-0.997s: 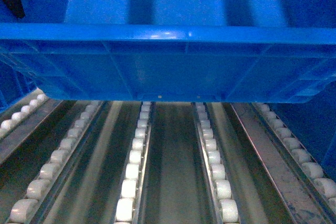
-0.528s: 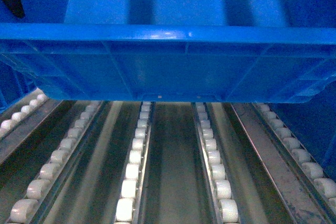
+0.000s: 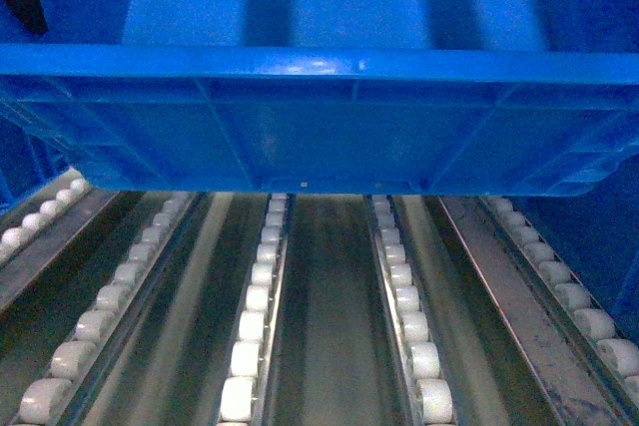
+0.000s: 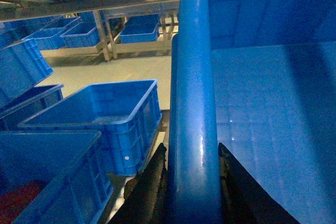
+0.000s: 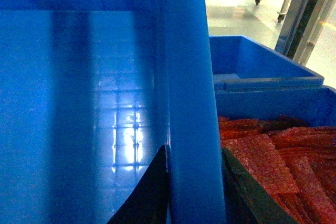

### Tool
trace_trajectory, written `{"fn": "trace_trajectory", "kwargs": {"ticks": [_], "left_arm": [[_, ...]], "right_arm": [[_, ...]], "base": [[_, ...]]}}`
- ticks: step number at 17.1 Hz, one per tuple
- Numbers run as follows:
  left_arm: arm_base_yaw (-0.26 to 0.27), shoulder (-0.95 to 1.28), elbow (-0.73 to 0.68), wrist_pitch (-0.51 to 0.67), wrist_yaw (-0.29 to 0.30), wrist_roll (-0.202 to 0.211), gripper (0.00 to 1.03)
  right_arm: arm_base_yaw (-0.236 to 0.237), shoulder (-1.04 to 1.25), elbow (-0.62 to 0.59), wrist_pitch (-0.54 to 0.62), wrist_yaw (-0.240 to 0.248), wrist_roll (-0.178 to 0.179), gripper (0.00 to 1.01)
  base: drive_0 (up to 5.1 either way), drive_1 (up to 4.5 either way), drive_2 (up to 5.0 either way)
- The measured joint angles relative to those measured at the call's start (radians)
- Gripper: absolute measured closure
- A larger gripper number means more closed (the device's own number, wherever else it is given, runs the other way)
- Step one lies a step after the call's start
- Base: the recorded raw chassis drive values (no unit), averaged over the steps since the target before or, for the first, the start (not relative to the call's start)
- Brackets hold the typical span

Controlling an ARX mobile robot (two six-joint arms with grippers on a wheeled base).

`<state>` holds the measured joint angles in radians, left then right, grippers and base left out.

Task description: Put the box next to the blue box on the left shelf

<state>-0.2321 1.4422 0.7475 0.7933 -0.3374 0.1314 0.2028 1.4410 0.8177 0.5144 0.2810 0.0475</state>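
Observation:
The box (image 3: 319,132), a large bright blue crate, hangs just above the left shelf (image 3: 250,326) and fills the top half of the head view. Its ribbed near wall faces me, and rows of white rollers run under it. My left gripper (image 4: 191,150) is shut on the box's left rim (image 4: 193,77). My right gripper (image 5: 195,150) is shut on the right rim (image 5: 189,77). Another blue box (image 4: 105,114) stands on the shelf just left of the held one. A further blue box (image 5: 268,98) stands close on the right.
The box on the right holds red bubble-wrap packets (image 5: 273,156). A nearer blue crate (image 4: 47,177) sits at the left front. More blue crates (image 4: 139,30) rest on racks across the pale floor. Dark blue walls close in at both sides (image 3: 20,162) (image 3: 594,236).

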Motion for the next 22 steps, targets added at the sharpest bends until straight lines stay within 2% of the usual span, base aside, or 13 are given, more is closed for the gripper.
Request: {"fn": "trace_trajectory", "kwargs": {"ticks": [3, 4, 6, 7, 9, 10, 12, 15, 18, 22], "left_arm": [[0.0, 0.0, 0.0, -0.004, -0.003, -0.001, 0.84], [-0.018, -0.009, 0.027, -0.107, -0.077, -0.023, 0.84], [-0.036, -0.027, 0.047, -0.226, -0.216, -0.026, 0.84], [-0.032, -0.026, 0.047, -0.232, -0.234, -0.02, 0.84], [-0.009, -0.032, 0.047, -0.236, -0.24, -0.008, 0.84], [0.007, -0.039, 0.047, -0.237, -0.243, 0.012, 0.84], [0.076, -0.074, 0.041, -0.283, -0.227, 0.061, 0.84], [0.155, -0.096, 0.009, -0.385, -0.196, 0.087, 0.84], [0.182, -0.071, -0.04, -0.45, -0.167, 0.052, 0.84], [0.134, -0.026, -0.043, -0.48, -0.174, -0.004, 0.84]], "right_arm": [[0.0, 0.0, 0.0, 0.0, 0.0, 0.0, 0.8], [0.002, 0.0, 0.002, -0.011, 0.01, -0.01, 0.8], [0.029, 0.0, 0.01, -0.051, 0.095, -0.022, 0.8], [0.035, 0.005, 0.009, -0.057, 0.094, -0.022, 0.8], [0.05, 0.01, 0.013, -0.066, 0.079, -0.013, 0.8], [0.063, 0.01, 0.019, -0.085, 0.064, -0.002, 0.8], [0.106, 0.014, 0.037, -0.153, 0.005, 0.04, 0.8], [0.156, 0.066, 0.05, -0.234, -0.048, 0.097, 0.8], [0.177, 0.118, 0.032, -0.258, -0.055, 0.109, 0.8], [0.152, 0.128, 0.028, -0.317, -0.039, 0.112, 0.8]], "base": [[0.0, 0.0, 0.0], [0.0, 0.0, 0.0], [0.0, 0.0, 0.0], [0.0, 0.0, 0.0], [0.0, 0.0, 0.0], [0.0, 0.0, 0.0], [0.0, 0.0, 0.0], [0.0, 0.0, 0.0], [0.0, 0.0, 0.0], [0.0, 0.0, 0.0]]}}
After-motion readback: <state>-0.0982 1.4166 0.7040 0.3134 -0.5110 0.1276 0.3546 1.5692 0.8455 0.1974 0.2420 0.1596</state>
